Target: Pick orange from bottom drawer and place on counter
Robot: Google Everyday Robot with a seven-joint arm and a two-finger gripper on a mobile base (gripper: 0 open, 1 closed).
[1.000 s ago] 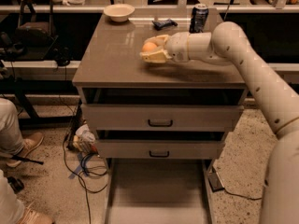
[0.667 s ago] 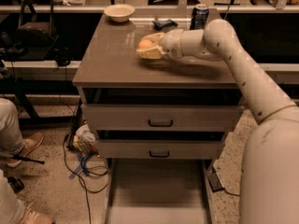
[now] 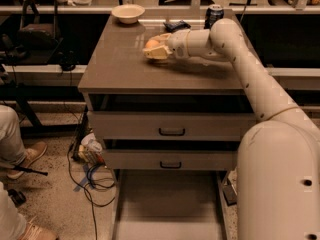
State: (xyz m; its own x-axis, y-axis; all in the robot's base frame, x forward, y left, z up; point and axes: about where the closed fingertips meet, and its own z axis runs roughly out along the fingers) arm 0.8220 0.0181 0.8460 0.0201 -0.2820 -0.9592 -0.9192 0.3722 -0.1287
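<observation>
1. The gripper [image 3: 156, 50] sits low over the middle of the counter [image 3: 125, 69], towards its back half, pointing left.
2. Its fingers are opening round the orange [image 3: 151, 43], which shows at their upper left.
3. I cannot tell whether the orange touches the counter or hangs just above it.
4. The arm [image 3: 240, 59] reaches in from the right, across the counter's right side.
5. Behind the gripper lies a dark object [image 3: 177, 25], too unclear to name.
6. A can [image 3: 213, 15] stands upright at the back right corner, just behind the arm.
7. A bowl [image 3: 128, 13] sits at the back edge, left of centre, well apart from the gripper.
8. Under the counter, the top drawer [image 3: 130, 129] and the middle drawer [image 3: 135, 160] are each pulled out a little.
9. The bottom drawer [image 3: 167, 199] is pulled far out, towards the camera.
10. Cables [image 3: 92, 184] lie on the floor to the left of the drawers.
11. A person's shoe [image 3: 27, 156] shows at the left edge.
</observation>
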